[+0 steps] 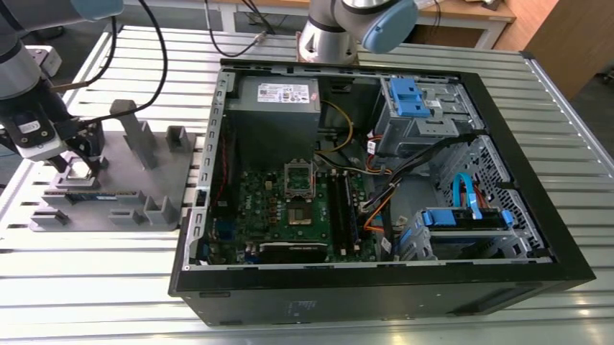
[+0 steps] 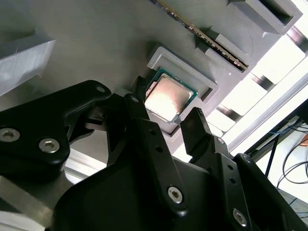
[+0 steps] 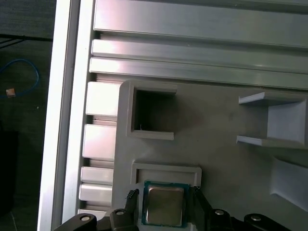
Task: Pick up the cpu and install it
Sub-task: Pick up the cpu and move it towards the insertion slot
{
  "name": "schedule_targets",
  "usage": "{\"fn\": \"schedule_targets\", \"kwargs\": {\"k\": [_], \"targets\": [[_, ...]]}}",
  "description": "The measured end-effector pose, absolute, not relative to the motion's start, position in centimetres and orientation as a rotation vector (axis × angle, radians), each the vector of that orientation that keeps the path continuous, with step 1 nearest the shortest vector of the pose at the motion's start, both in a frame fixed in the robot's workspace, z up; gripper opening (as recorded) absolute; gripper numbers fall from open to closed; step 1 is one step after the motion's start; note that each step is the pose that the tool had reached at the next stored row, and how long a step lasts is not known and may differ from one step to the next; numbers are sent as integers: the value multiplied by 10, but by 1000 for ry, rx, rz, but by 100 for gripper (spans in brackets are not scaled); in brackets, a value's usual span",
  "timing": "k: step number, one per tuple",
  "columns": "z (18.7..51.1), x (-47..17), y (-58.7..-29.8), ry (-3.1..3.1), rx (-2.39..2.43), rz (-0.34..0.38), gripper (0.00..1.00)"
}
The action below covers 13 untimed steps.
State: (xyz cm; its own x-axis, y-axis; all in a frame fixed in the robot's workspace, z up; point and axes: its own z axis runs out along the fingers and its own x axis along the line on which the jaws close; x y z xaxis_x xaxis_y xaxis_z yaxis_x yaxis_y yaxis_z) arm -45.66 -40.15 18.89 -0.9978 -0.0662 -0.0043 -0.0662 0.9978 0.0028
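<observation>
The cpu (image 2: 168, 98), a small square chip with a silvery top and green rim, lies flat in a shallow recess of the grey holder tray (image 2: 96, 38). It also appears in the first wrist view, cpu (image 3: 165, 206). My gripper (image 2: 166, 108) is open and straddles the chip, with one black fingertip (image 2: 138, 94) at one edge and the other at the opposite edge. A small gap shows on each side in the first wrist view, gripper (image 3: 164, 195). In the exterior view my gripper (image 1: 82, 164) hangs low over the tray (image 1: 125, 194) at the exterior view's left.
An open computer case (image 1: 384, 273) lies to the exterior view's right of the tray, with the motherboard's socket (image 1: 299, 180) near its middle. A thin green memory stick (image 2: 211, 41) stands in a tray slot. Grey upright blocks (image 1: 129, 122) rise from the tray. A second arm's base (image 1: 331, 39) stands behind the case.
</observation>
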Motion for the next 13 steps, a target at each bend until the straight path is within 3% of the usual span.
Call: {"fn": "schedule_targets", "kwargs": {"k": [13], "targets": [[184, -457, -401, 3136, -104, 2, 56]]}}
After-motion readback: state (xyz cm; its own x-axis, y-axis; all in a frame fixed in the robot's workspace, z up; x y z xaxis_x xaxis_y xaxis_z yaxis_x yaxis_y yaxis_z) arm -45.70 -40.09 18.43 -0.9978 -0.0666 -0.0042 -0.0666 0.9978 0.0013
